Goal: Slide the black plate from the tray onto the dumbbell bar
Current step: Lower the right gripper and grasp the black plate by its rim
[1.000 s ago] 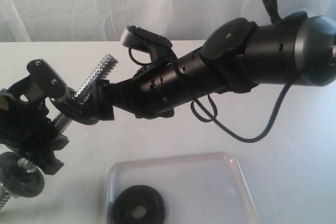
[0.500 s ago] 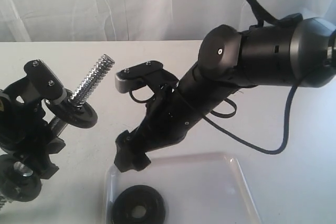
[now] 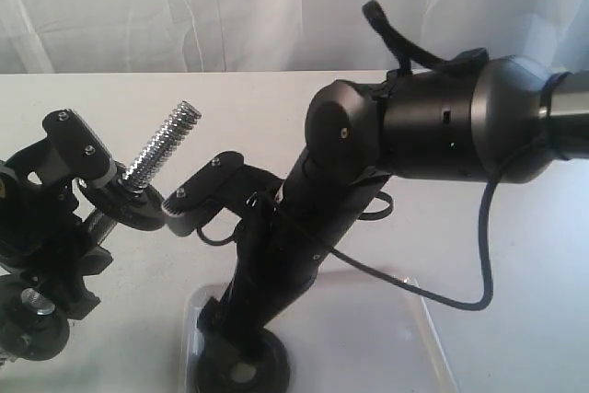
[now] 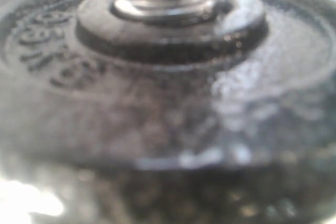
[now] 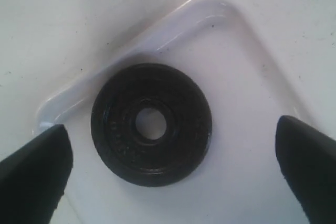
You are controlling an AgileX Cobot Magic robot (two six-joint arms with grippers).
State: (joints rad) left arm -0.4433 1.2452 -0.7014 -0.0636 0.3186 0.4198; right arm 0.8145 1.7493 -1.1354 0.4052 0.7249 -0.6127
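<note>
By the near edge of the table (image 3: pixel 515 255) the plate (image 5: pixel 151 123) lies flat in a corner of the tray (image 5: pixel 247 93), hole up and not yet lifted. The right gripper (image 5: pixel 170 129) hangs straight over it, spread wide, its fingers (image 5: pixel 37 171) on either side and clear of the rim. To grip well, I judge it should come down centred on the hole, pinch across the rim, and lift level so the plate does not scrape the tray wall close beside it.

Further back, toward the left edge, the left gripper (image 3: pixel 87 216) clamps the bar (image 3: pixel 164 144). The bar tilts up and away with its threaded end free, and a second disc (image 3: pixel 124 202) already sits on it. The plate's hole must meet that tip along the same tilt.

Raised lettering shows on the second disc in the left wrist view, too blurred to read. Nothing else is legible.
</note>
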